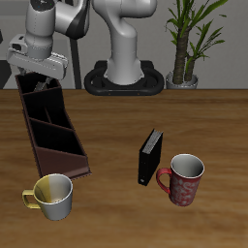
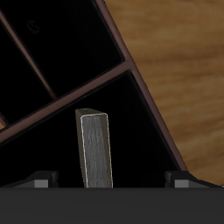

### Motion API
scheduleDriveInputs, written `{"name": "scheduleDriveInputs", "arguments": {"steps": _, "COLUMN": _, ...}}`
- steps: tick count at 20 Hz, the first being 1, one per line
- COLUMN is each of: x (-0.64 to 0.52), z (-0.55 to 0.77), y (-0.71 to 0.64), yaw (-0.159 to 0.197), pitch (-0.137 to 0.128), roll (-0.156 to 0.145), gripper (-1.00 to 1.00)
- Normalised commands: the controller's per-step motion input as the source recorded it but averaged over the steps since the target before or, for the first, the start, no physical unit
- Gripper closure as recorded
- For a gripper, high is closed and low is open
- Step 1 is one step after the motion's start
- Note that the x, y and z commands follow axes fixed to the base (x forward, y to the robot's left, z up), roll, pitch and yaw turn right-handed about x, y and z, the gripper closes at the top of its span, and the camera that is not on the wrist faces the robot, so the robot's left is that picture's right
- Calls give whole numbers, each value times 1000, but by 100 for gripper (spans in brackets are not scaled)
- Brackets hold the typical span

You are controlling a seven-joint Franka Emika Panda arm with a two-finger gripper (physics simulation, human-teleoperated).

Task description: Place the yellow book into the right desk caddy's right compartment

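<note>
The yellow book (image 2: 96, 149), thin with grey page edges facing up, stands on end inside the right compartment (image 2: 149, 140), the squarish black-floored end cell of the right desk caddy (image 1: 56, 136). My gripper (image 1: 43, 81) hangs over the caddy's far end, right above that cell. In the wrist view the gripper (image 2: 109, 182) is open. Its two fingertips (image 2: 39, 181) sit wide apart, and neither touches the book. In the exterior view the book's grey top shows inside the caddy's far cell, below the gripper.
A thick black book (image 1: 149, 158) stands near the table's middle, beside a red mug (image 1: 182, 179). A yellow-and-white mug (image 1: 53, 197) sits by the caddy's near end. A potted plant (image 1: 184, 44) and the robot's base (image 1: 124, 73) stand at the back.
</note>
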Motion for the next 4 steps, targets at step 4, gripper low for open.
{"name": "scheduleDriveInputs", "arguments": {"steps": 4, "x": 6, "z": 200, "y": 58, "yaw": 5, "pitch": -24, "roll": 5, "gripper": -100}}
